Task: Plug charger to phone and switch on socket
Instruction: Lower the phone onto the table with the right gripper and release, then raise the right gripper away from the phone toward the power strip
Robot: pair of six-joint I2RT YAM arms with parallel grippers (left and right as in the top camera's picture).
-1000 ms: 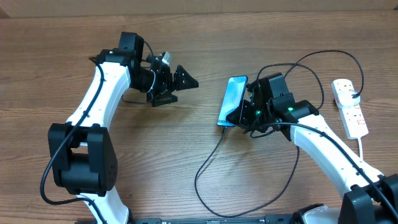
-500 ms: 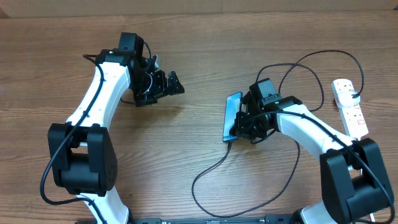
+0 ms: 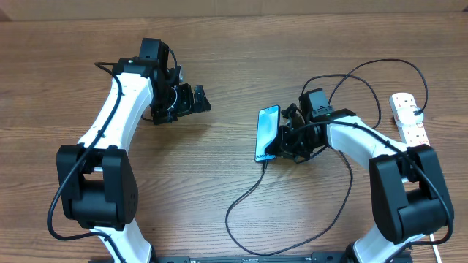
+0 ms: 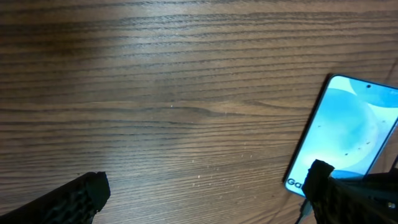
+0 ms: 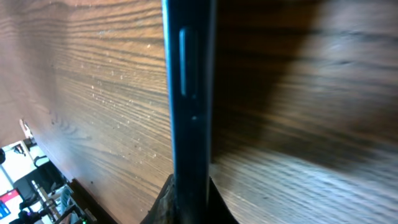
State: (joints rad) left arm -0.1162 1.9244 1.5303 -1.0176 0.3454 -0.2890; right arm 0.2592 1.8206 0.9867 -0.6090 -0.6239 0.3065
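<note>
Right pincer pinching phone at lower edge; left pincer spread, well apart from phone.

Wooden table, brown, grain running left-right; paler strip along far edge; blurred clutter beyond table edge.

Overhead: looked down at an angle over the whole brown wooden table. Left wrist: raised above the boards. Right wrist: very close, edge-on. Shared by all: slim blue-screened phone.
</note>
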